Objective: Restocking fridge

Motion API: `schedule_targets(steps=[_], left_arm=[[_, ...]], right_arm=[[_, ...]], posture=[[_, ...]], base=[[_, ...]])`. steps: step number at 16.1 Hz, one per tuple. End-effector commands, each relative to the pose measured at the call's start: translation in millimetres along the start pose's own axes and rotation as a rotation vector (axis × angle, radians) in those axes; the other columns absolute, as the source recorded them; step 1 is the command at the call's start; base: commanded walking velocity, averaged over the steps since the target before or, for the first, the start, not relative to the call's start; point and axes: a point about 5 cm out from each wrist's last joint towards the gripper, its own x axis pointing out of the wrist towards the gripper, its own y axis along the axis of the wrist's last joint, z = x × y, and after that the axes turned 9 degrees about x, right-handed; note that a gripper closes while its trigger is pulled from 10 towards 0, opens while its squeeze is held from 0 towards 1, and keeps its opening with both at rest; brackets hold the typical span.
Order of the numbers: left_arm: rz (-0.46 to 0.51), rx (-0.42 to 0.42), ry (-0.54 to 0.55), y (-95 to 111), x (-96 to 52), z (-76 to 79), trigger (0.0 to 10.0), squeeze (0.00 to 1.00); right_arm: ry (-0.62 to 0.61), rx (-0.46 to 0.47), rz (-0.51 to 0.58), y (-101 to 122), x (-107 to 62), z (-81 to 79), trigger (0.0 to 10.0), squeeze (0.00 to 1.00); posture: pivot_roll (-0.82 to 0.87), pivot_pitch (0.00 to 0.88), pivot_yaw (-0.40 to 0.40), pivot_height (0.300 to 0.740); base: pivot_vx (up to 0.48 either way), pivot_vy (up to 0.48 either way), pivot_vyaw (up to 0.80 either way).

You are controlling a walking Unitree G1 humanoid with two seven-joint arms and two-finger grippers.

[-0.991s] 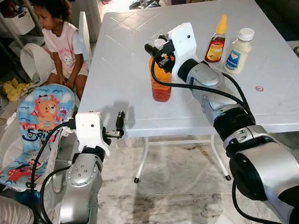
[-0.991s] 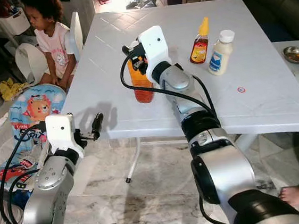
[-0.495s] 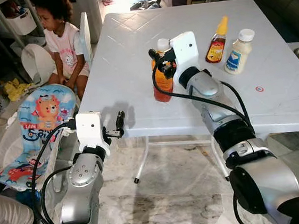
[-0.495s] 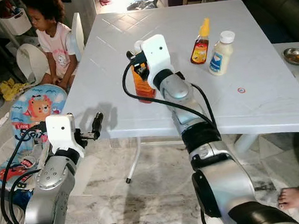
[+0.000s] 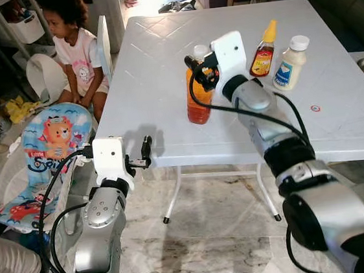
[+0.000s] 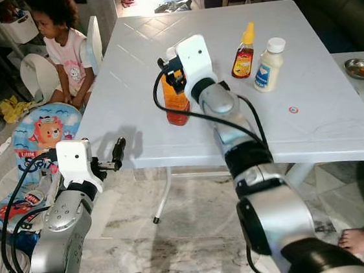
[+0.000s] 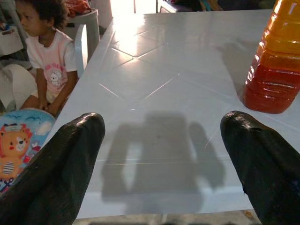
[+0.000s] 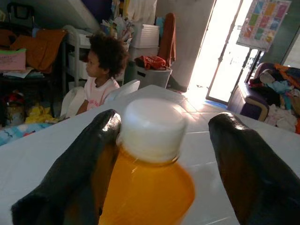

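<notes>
Nearest us, our left end effector (image 5: 146, 151) hovers just off the near edge of the white tabletop (image 5: 153, 107), its fingers (image 7: 70, 154) spread wide and holding nothing. Farther in, our right end effector (image 5: 196, 70) sits at the neck of the orange juice bottle (image 5: 197, 99), which stands upright near the tabletop's middle; its fingers (image 8: 89, 154) straddle the white cap (image 8: 152, 129), one touching the shoulder, not yet clamped. We should drop lower onto the body and centre it before squeezing. Beyond stand a sauce bottle (image 5: 265, 49) and a mayonnaise bottle (image 5: 290, 64).
</notes>
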Motion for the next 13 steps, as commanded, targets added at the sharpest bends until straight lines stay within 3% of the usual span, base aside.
schedule_targets(steps=[1,2,8,9,13], left_arm=[[-0.008,0.006,0.007,-2,-0.3,-2.8,10.0,0.00],[-0.008,0.008,0.005,-1,-0.5,-3.4,10.0,0.00],[-0.014,0.019,0.005,-1,-3.2,-6.9,10.0,0.00],[-0.015,0.022,0.006,-1,-4.2,-7.7,10.0,0.00],[-0.019,0.028,0.005,-1,-6.1,-8.5,10.0,0.00]], right_arm=[[0.003,-0.007,0.020,8,3.3,0.7,10.0,1.00],[0.005,-0.006,0.020,10,5.4,3.8,10.0,0.00],[0.070,0.006,-0.001,13,13.0,0.5,10.0,0.00],[0.091,0.010,-0.007,14,15.0,-2.1,0.0,0.00],[0.147,0.006,-0.004,15,18.3,-9.9,0.0,0.00]], posture=[[0.06,0.020,0.027,0.740],[0.07,0.023,0.030,0.740],[0.09,0.040,0.034,0.740],[0.09,0.044,0.035,0.740],[0.10,0.046,0.035,0.740]], base=[[0.000,0.000,0.00],[0.000,0.000,0.00],[0.000,0.000,0.00],[0.000,0.000,0.00],[0.000,0.000,0.00]])
